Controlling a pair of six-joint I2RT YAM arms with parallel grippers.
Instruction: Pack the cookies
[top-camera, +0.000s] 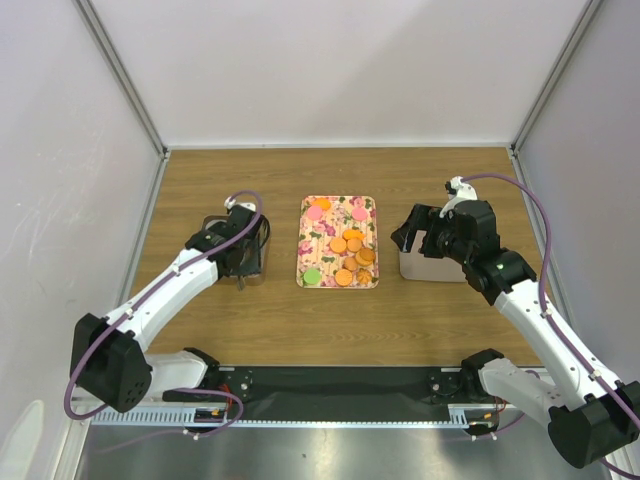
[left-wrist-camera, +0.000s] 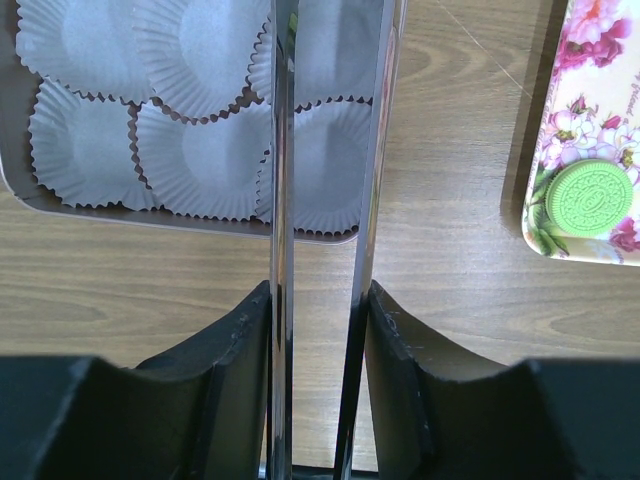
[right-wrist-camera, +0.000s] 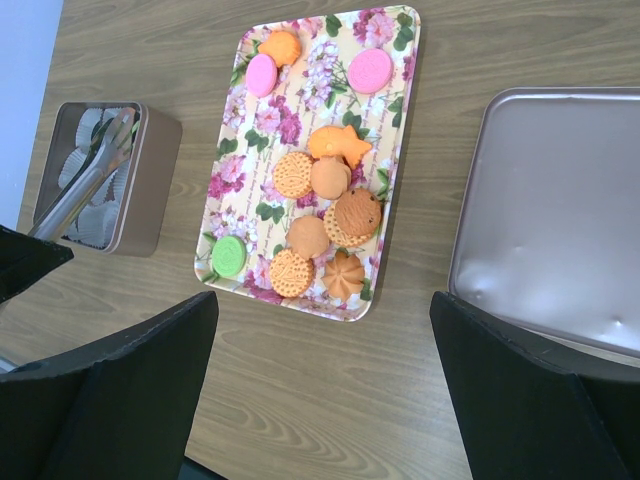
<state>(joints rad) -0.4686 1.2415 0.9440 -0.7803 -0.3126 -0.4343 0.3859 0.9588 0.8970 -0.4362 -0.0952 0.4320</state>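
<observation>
The cookies (top-camera: 350, 262) lie on a floral tray (top-camera: 335, 225) at mid table: several orange ones (right-wrist-camera: 330, 215), two pink ones (right-wrist-camera: 371, 70) and a green one (right-wrist-camera: 229, 257), which also shows in the left wrist view (left-wrist-camera: 592, 196). My left gripper (left-wrist-camera: 318, 300) is shut on metal tongs (left-wrist-camera: 283, 150), whose blades reach over the paper cups (left-wrist-camera: 190, 150) in the grey tin (right-wrist-camera: 140, 190). In the top view the left gripper (top-camera: 240, 258) hangs above that tin. My right gripper (right-wrist-camera: 325, 300) stands open above the tin's grey lid, with nothing between its fingers.
The tin's grey lid (right-wrist-camera: 560, 220) lies right of the tray, under the right gripper (top-camera: 425, 235) in the top view. White walls close the table on three sides. Wooden tabletop (top-camera: 330, 320) runs between the tray and the arm bases.
</observation>
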